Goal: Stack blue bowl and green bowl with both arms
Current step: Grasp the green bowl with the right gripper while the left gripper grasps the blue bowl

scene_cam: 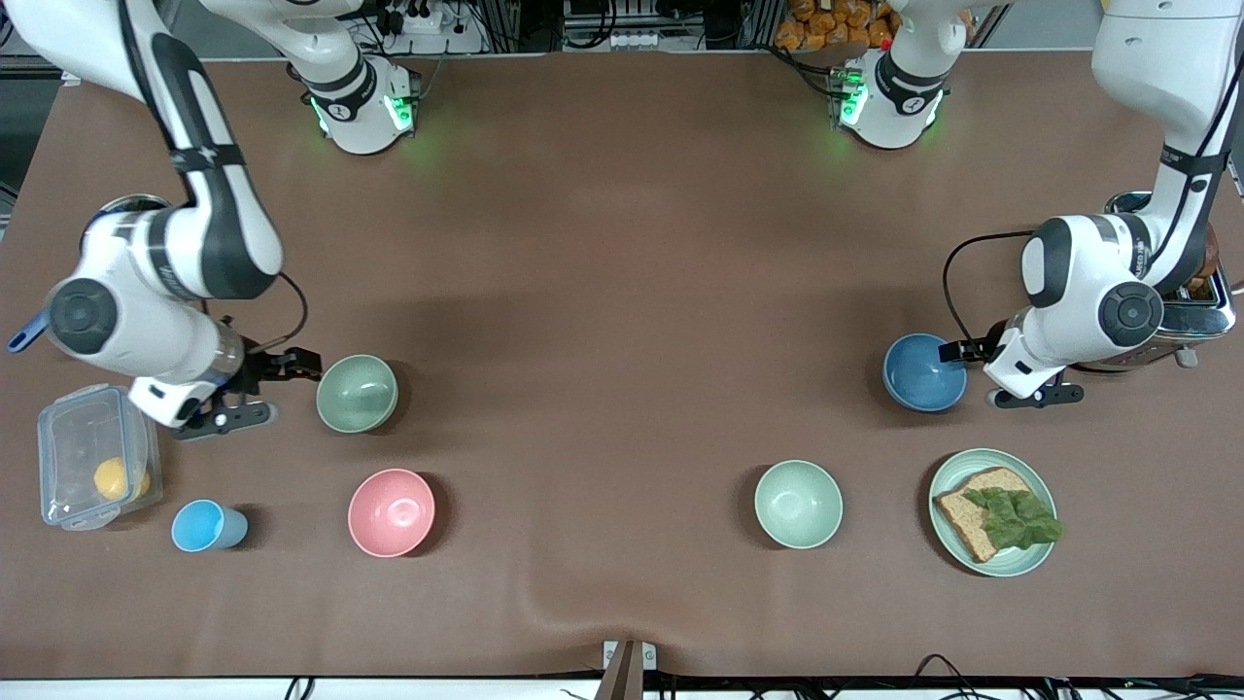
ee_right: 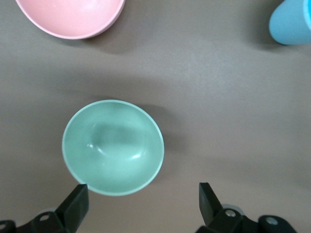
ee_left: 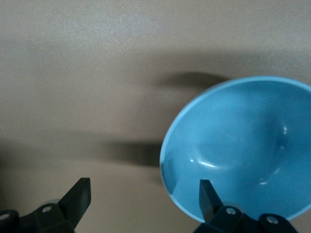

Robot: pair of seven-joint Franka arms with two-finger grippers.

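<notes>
The blue bowl (scene_cam: 924,372) sits upright toward the left arm's end of the table. My left gripper (scene_cam: 972,375) is open and low at the bowl's rim, on the side toward the toaster. In the left wrist view one fingertip (ee_left: 207,194) shows over the rim of the blue bowl (ee_left: 243,145), and the left gripper (ee_left: 145,191) holds nothing. The sage-green bowl (scene_cam: 357,393) sits upright toward the right arm's end. My right gripper (scene_cam: 284,389) is open and empty just beside it. The right wrist view shows the right gripper (ee_right: 143,194) next to the green bowl (ee_right: 112,145), not touching it.
A pink bowl (scene_cam: 391,512) and a light-blue cup (scene_cam: 207,526) lie nearer the front camera than the green bowl. A clear lidded box (scene_cam: 95,455) is by the right arm. A pale mint bowl (scene_cam: 798,504), a plate with bread (scene_cam: 993,512) and a toaster (scene_cam: 1200,311) are near the left arm.
</notes>
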